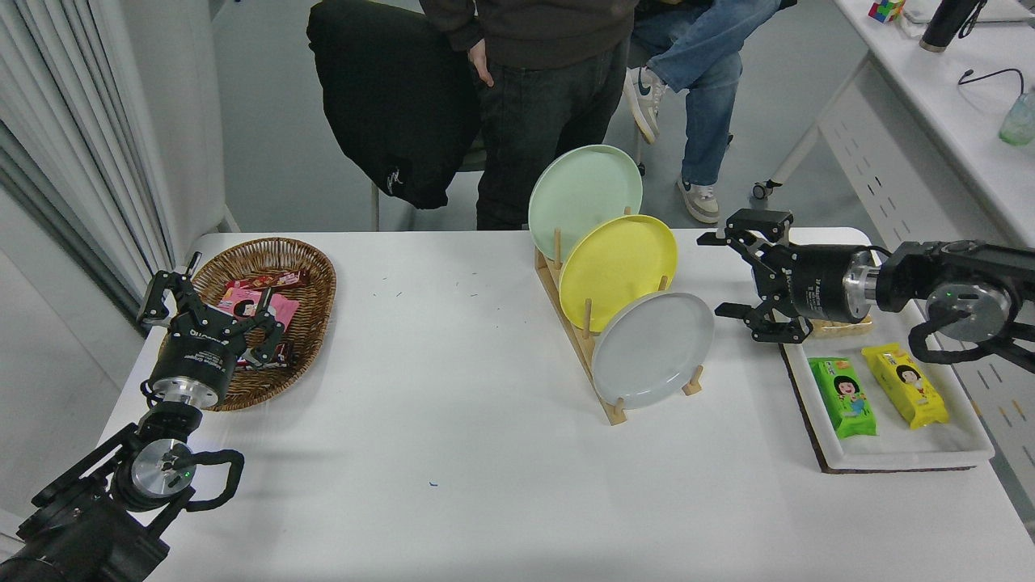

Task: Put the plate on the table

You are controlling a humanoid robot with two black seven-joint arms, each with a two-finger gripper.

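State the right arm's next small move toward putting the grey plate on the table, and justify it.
Probably carry the right gripper a little further left, so its open jaws straddle the rim of the grey plate. The plate stands in the front slot of the rack, untouched, with a gap between it and the gripper. The left gripper is parked by the basket.

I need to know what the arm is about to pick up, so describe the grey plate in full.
The plate is round, light grey, plain and matte, with a shallow raised rim. It stands on edge, leaning back, in the nearest slot of the wooden rack, its lower rim held by the rack's pegs. The yellow plate stands just behind it, partly overlapped. The open right gripper hangs just to its right, not touching it.
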